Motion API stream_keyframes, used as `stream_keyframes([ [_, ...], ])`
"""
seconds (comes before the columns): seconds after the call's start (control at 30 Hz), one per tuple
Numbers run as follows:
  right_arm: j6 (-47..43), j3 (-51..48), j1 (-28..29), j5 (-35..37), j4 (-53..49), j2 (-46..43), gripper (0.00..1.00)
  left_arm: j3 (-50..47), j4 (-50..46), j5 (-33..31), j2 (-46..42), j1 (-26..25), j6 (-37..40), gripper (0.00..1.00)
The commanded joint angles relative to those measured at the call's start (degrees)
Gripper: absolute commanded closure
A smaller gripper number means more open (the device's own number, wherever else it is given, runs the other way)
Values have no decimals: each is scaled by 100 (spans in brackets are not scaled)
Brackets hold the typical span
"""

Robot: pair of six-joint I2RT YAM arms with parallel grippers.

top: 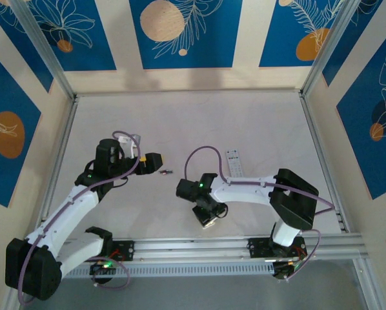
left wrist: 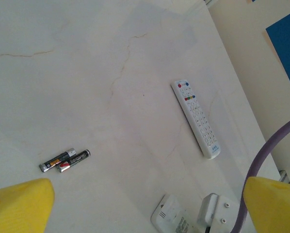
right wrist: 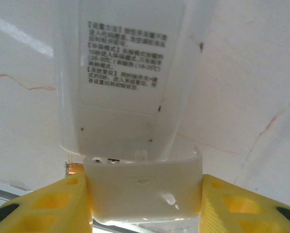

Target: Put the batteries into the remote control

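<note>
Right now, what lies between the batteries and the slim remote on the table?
Only bare tabletop separates the batteries and slim remote, per the left wrist view.

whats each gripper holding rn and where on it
The right gripper clamps the white remote's detached battery cover by its sides, the remote's label side facing the wrist camera. The left gripper is open and holds nothing.

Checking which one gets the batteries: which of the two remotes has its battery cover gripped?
The white remote showing its printed back label, its battery cover clamped in the right gripper. The other remote, with coloured buttons, lies face up on the table, untouched.
</note>
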Motion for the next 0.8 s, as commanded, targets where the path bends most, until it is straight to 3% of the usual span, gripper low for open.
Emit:
stream_keyframes([
  [0.0,1251,246,193,389,-195,-210,51,-93,161,161,-57,44,-44,0],
  [0.17,1731,138,469,438,-155,-337,52,-154,196,205,-88,44,-41,0],
  [0.77,2493,-177,557,10,230,-215,51,-245,128,205,-315,44,-28,0],
])
